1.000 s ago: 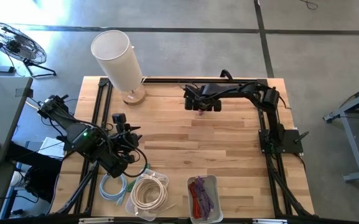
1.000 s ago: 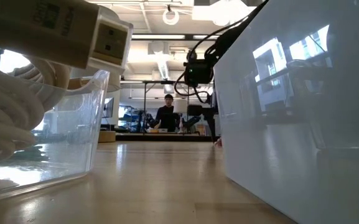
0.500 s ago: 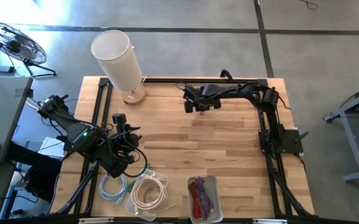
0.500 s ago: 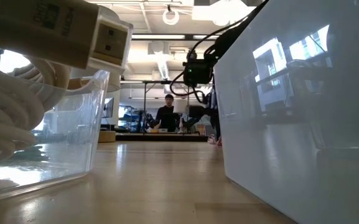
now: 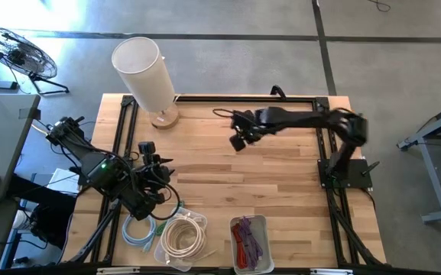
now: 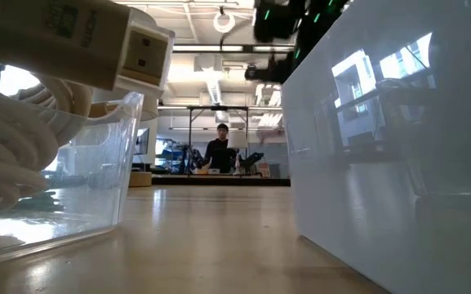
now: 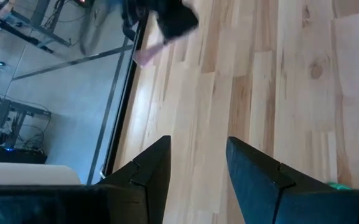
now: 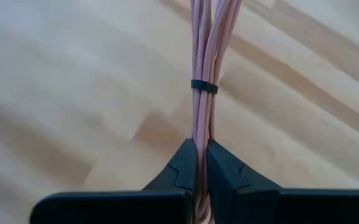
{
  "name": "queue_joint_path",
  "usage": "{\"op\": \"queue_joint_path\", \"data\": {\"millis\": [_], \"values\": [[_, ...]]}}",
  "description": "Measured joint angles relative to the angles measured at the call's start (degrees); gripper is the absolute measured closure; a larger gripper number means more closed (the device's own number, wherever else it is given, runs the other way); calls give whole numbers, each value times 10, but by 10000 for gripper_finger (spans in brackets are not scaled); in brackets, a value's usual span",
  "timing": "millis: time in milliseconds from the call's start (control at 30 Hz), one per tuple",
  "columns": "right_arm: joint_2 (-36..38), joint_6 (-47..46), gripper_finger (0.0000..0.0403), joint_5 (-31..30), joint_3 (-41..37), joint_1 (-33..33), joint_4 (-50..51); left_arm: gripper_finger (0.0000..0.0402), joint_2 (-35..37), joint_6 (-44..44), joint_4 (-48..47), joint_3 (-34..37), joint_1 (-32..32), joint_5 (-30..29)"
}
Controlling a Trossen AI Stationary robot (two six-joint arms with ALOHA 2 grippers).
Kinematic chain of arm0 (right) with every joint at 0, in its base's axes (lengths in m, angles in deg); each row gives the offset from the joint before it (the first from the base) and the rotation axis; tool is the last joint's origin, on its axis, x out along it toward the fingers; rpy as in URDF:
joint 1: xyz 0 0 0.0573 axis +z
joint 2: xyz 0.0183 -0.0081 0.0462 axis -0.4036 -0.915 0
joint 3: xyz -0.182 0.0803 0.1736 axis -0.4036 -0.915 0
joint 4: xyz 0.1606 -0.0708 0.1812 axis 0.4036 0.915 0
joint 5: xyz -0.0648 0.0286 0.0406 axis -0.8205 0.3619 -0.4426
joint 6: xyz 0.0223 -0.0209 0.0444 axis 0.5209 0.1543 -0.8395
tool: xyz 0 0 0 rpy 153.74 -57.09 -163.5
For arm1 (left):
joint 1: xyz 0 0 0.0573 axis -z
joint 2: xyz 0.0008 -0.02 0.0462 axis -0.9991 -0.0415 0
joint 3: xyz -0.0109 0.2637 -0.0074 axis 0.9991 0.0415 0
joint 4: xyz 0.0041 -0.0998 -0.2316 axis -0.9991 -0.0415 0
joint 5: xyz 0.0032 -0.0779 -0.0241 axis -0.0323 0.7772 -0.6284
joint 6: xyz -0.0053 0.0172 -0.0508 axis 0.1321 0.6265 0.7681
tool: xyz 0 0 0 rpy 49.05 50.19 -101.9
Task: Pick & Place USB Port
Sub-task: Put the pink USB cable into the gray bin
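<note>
The USB cable is a pink bundle [image 8: 204, 62] bound by a black tie [image 8: 204, 86]. My right gripper [image 8: 201, 144] is shut on it and hangs above the far middle of the table [image 5: 239, 140]. The left wrist view shows the bundle as a pink blur [image 7: 145, 56] under that gripper [image 7: 173, 18]. My left gripper [image 7: 198, 158] stands open and holds nothing. It is above the table's near left part [image 5: 157, 169]. My right gripper pinches the pink bundle's several strands [image 8: 201, 132] between its two fingers, a little short of the black tie. The fingers point steeply down and lie along the strands. The bundle hangs below them, off the table.
Along the near edge stand a clear bin with a white cable [image 5: 182, 238], a pale blue cable coil [image 5: 138, 229] and a tray of red and purple cables [image 5: 248, 243]. A white cylinder on a wooden foot [image 5: 142, 72] stands at the far left. A person [image 6: 220, 151] is far behind the table.
My right gripper has risen from just above the table and rolled about its pointing line. The pink bundle, which lay on the wood under it, has gone up with it and is lifted clear.
</note>
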Motion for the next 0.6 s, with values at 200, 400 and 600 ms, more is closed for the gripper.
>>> {"op": "queue_joint_path", "data": {"millis": [200, 400, 600], "values": [[146, -45, 395, 32, 0, 109, 35, 250, 0, 0, 6, 0, 0, -1], [261, -191, 395, 14, 1, 295, 24, 250, 0, 0, 20, 0, -1, -5], [278, -357, 395, -134, 1, 509, -47, 250, 0, 0, 37, 0, -1, -6]]}}
